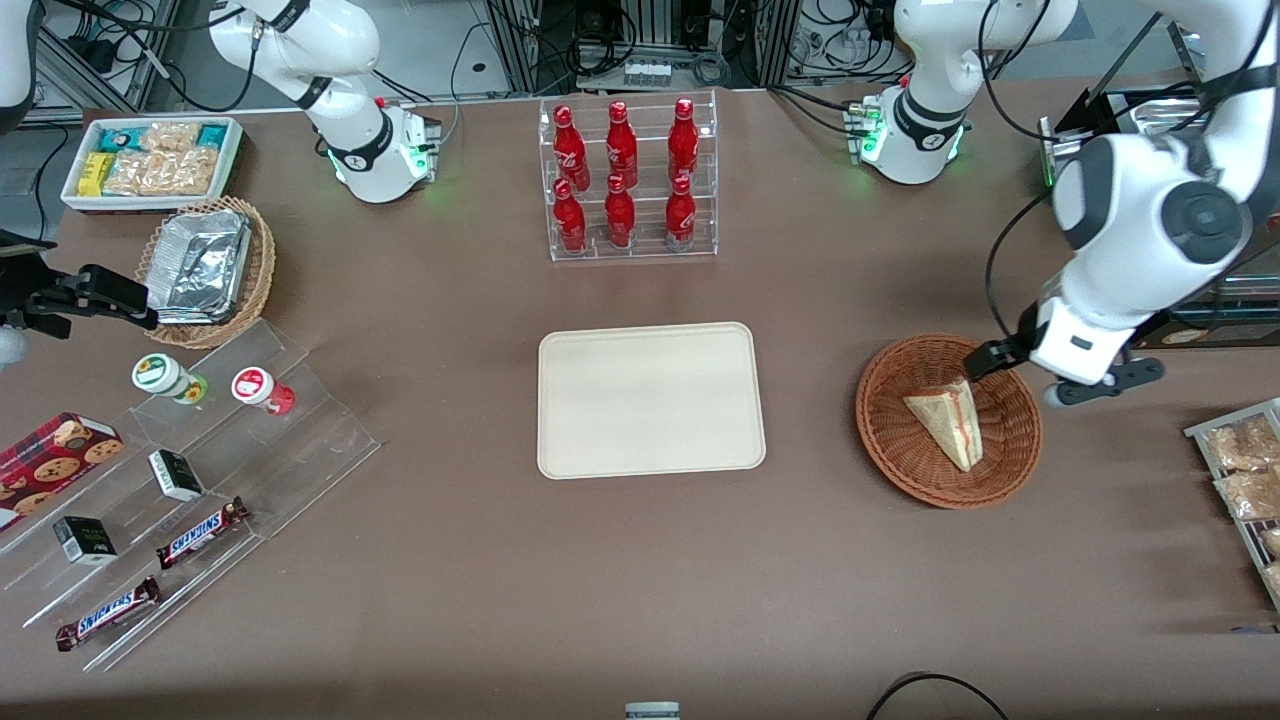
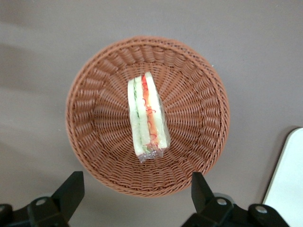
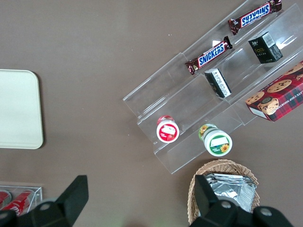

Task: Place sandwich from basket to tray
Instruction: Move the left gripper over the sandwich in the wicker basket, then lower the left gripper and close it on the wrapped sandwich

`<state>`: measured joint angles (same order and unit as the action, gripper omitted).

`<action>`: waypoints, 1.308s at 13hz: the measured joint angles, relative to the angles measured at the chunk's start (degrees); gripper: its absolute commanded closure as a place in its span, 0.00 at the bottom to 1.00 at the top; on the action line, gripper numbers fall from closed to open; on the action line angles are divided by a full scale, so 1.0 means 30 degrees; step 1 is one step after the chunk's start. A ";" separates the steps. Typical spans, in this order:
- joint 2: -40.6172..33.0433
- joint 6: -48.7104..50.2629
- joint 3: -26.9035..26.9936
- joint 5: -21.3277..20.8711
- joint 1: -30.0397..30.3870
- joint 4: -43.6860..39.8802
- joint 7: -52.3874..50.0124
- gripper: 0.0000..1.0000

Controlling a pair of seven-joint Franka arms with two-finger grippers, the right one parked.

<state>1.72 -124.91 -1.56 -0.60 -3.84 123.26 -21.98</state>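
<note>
The sandwich [image 1: 945, 420], a pale wedge with red and green filling on its edge, lies in the round reddish-brown wicker basket [image 1: 890, 450] toward the working arm's end of the table. My left gripper [image 1: 1040, 378] hovers above the basket's rim, open and empty. In the left wrist view the sandwich [image 2: 147, 116] lies in the middle of the basket [image 2: 94, 94], and the gripper [image 2: 136, 189] has its two black fingers spread wide over the basket's rim, apart from the sandwich. The cream tray [image 1: 650, 400] lies flat and bare at the table's middle; its corner shows in the left wrist view [image 2: 289, 179].
A clear rack of red bottles [image 1: 630, 180] stands farther from the front camera than the tray. A wire rack of snack packets [image 1: 1240, 470] sits beside the basket at the table's end. A foil-filled wicker basket [image 1: 205, 270], an acrylic stand [image 1: 200, 470] and a white snack bin [image 1: 150, 160] lie toward the parked arm's end.
</note>
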 measured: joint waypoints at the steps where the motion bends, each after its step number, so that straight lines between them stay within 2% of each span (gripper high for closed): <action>1: 0.0157 -0.0914 -0.0002 0.0000 -0.0155 0.0646 -0.0222 0.00; 11: 0.3148 -0.3990 0.0217 -0.0221 -0.0220 0.1383 -0.0612 0.00; 13: 0.3494 -0.4163 0.0255 -0.0228 -0.0154 0.1382 -0.0617 0.05; 14: 0.3657 -0.4280 0.0265 -0.0230 -0.0148 0.1382 -0.0621 0.19; 16: 0.3918 -0.4467 0.0267 -0.0232 -0.0147 0.1378 -0.0680 0.83; 17: 0.3977 -0.4535 0.0267 -0.0232 -0.0147 0.1361 -0.0696 1.00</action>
<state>13.66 -138.51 -0.77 -1.30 -4.28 127.34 -24.07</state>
